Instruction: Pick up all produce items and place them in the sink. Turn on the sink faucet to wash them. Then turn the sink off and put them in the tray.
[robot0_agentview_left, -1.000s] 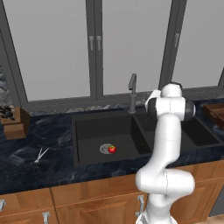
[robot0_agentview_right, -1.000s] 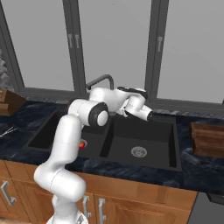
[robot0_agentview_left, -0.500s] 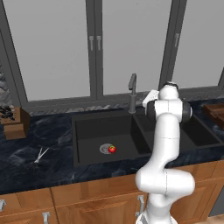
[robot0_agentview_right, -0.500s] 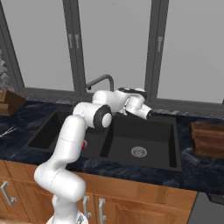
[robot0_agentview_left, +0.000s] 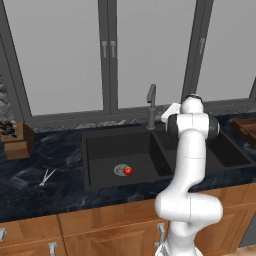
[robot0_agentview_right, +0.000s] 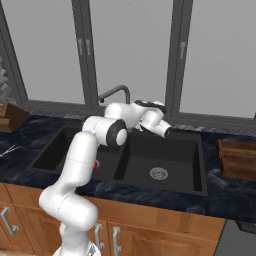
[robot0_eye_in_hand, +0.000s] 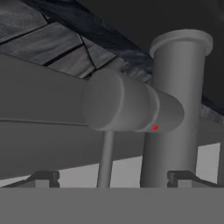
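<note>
- Left base view: the red fruit (robot0_agentview_left: 128, 170) lies in the left basin of the black sink (robot0_agentview_left: 100, 150), touching the round drain (robot0_agentview_left: 120, 170). The white arm reaches up beside the faucet (robot0_agentview_left: 151, 106). Scissors (robot0_agentview_left: 46, 178) rest on the dark counter (robot0_agentview_left: 30, 190).
- Right base view: the hand sits beside the faucet (robot0_agentview_right: 114, 94); the tray (robot0_agentview_right: 239, 159) lies to the right of the sink.
- Hand view: the gripper (robot0_eye_in_hand: 113, 178) has its tips spread apart, released, with the faucet's side lever (robot0_eye_in_hand: 131, 107) close before them.

Dark counter (robot0_agentview_left: 60, 165) bears scissors (robot0_agentview_left: 46, 178), seemingly flat.
</note>
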